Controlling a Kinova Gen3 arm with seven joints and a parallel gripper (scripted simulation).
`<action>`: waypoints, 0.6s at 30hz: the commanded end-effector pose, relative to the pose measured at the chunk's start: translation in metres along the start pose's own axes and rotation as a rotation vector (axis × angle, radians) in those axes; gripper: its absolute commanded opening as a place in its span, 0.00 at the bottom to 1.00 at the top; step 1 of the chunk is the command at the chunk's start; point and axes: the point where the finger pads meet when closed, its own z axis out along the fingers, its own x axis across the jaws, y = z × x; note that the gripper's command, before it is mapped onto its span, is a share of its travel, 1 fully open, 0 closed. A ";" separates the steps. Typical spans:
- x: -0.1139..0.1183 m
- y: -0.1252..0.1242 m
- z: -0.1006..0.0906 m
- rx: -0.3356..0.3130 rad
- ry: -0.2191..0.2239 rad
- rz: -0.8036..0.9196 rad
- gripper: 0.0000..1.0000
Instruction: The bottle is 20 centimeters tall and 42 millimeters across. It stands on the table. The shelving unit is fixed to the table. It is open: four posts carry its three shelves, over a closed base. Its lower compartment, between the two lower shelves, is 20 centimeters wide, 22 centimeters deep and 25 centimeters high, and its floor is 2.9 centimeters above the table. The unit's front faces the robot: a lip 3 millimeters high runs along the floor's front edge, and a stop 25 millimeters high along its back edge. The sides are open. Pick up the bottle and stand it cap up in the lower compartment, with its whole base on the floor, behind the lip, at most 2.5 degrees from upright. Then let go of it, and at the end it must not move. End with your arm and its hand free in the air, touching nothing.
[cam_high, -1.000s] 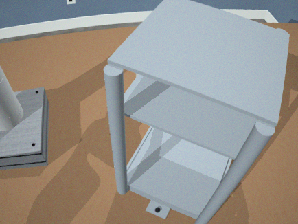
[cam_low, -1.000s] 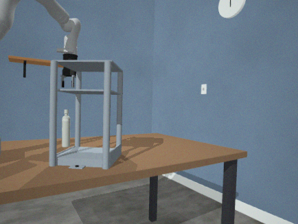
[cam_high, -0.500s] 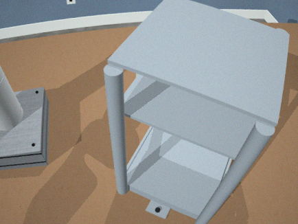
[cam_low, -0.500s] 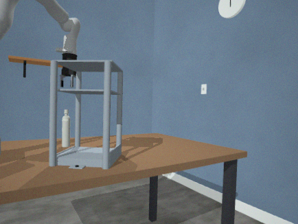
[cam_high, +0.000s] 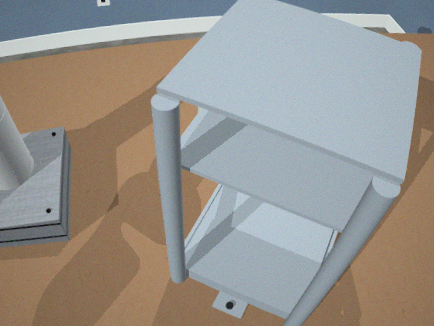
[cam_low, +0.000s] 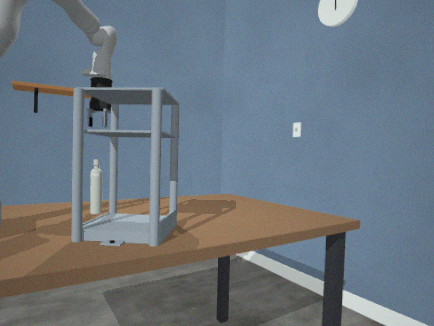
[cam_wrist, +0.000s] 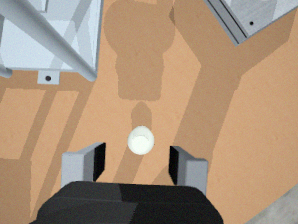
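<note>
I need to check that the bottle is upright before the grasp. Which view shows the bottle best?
The exterior view: the bottle shows full height, standing cap up on the table behind the shelving unit. The wrist view shows only its cap from above, between the open gripper's fingers. The top view does not show it.

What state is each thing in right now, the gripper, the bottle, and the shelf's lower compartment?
gripper: open, holding nothing, pointing down above the bottle.
bottle: upright on the table, cap up, outside the shelving unit, ungrasped.
shelving unit: upright on the table.
lower compartment: nothing standing on the visible floor.
</note>
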 end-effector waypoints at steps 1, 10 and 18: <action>0.001 0.001 0.000 0.006 -0.007 -0.008 1.00; 0.000 0.001 0.004 0.119 -0.109 -0.104 1.00; 0.000 0.001 0.012 0.289 -0.251 -0.247 1.00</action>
